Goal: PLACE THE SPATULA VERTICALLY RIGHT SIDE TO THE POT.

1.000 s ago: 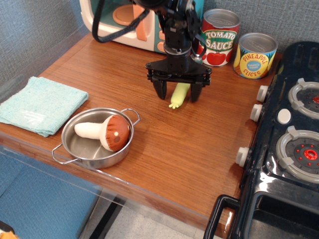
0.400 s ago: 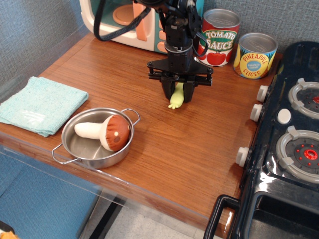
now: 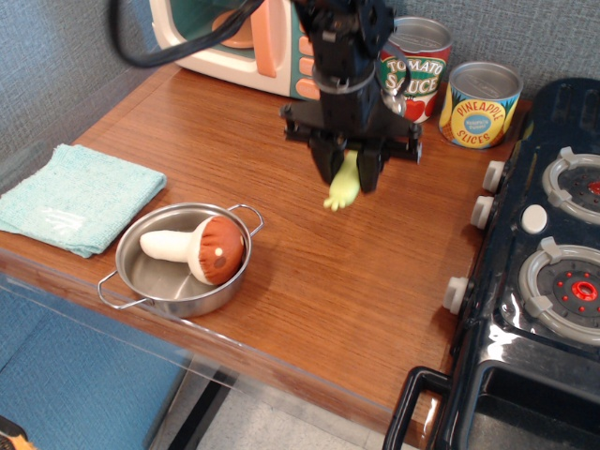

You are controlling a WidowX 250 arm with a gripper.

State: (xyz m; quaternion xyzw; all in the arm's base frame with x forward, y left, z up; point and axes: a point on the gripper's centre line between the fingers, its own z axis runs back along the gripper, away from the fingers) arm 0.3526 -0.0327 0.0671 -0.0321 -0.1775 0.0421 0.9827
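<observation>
My gripper [image 3: 347, 171] is shut on the spatula [image 3: 342, 187] and holds it a little above the wooden table, right of and behind the pot. Only the pale yellow-green handle shows, hanging down between the fingers; the metal head is hidden behind the gripper. The pot [image 3: 155, 279] is a shallow steel pan with two wire loop handles at the front left. A brown-capped toy mushroom [image 3: 199, 248] lies on its side inside it.
A tomato sauce can [image 3: 418, 66] and a pineapple slices can [image 3: 480, 104] stand at the back right. A toy microwave [image 3: 239, 42] is at the back left. A teal cloth [image 3: 75, 196] lies at the left edge. A black toy stove [image 3: 553, 272] fills the right side.
The gripper closed on the spatula's handle and lifted it off the table, shifting slightly forward and to the right. The pot and mushroom have not moved.
</observation>
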